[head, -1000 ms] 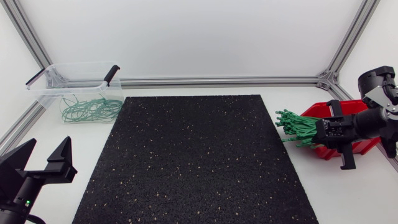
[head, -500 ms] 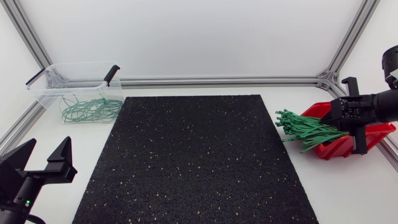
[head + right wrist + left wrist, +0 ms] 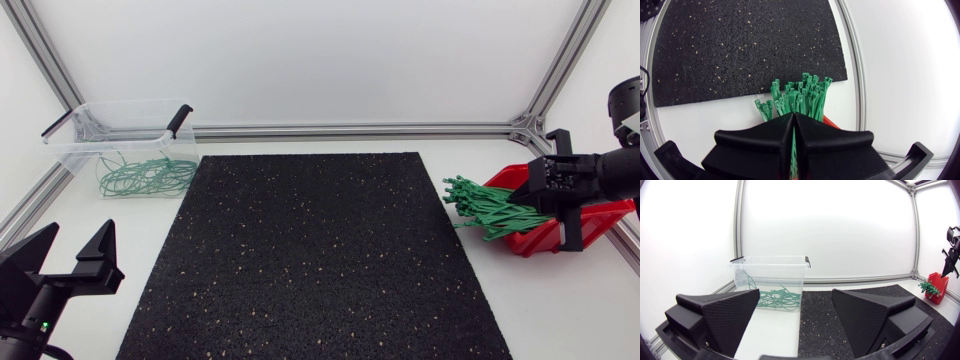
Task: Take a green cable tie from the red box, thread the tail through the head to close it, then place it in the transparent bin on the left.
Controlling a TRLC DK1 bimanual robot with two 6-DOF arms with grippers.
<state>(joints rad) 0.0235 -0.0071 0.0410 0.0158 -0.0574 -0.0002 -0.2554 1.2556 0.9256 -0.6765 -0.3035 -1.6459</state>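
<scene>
- Right end effector (image 3: 792, 117) sat low over the red box (image 3: 612, 212) at the right side of the tabletop (image 3: 560, 310), its two fingers pressed together. A sliver of green showed in the seam between them, so I judged it clamped on a single cable tie (image 3: 792, 147) near its tail end.
- Reaching in from the tail side made sense to me: the bundle of ties (image 3: 482, 208) lay with its heads fanned out past the box's rim toward the mat (image 3: 310, 250), which left the thin tails free to pinch one at a time.
- I could not tell whether only one tie was caught; the neighbours lay tight against it.
- Left end effector (image 3: 70, 255) waited with its fingers wide apart, near the front left corner and well away from the box. I took that as readiness to receive the head for threading.
- Over on the left, the clear bin (image 3: 70, 150) stood at the far corner beside the mat, already holding several closed ties (image 3: 145, 177).
</scene>
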